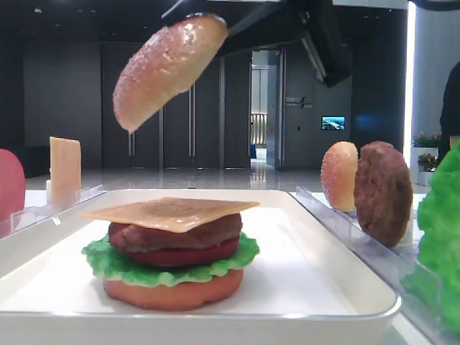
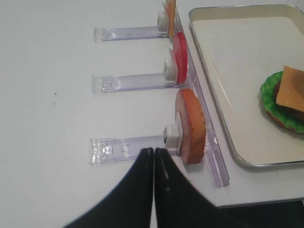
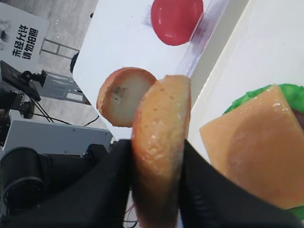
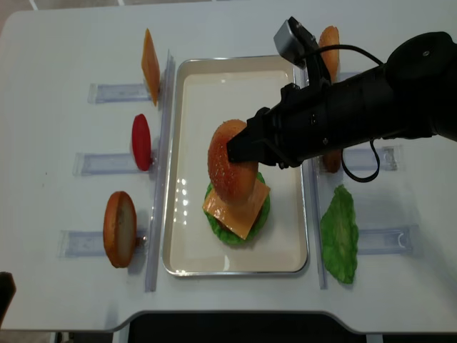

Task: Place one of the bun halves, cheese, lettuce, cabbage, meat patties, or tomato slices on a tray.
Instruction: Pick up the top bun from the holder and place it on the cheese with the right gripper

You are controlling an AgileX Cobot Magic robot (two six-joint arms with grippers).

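- Right gripper (image 3: pixel 156 164) pinches the bun top (image 4: pixel 228 161) on edge, tilted, in the air above the stack.
- Stack on the tray (image 4: pixel 186 236): cheese (image 4: pixel 235 204) on top, then patty (image 1: pixel 176 231), tomato (image 1: pixel 183 255), lettuce (image 1: pixel 108 262), bottom bun (image 1: pixel 172 291).
- Left gripper (image 2: pixel 154 156) has its jaws pressed together, holding nothing, beside a rack (image 2: pixel 128 145).

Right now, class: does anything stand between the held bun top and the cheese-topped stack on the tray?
Nothing visible does. The right claw holds the bun top tilted in open air above the cheese on the tray.
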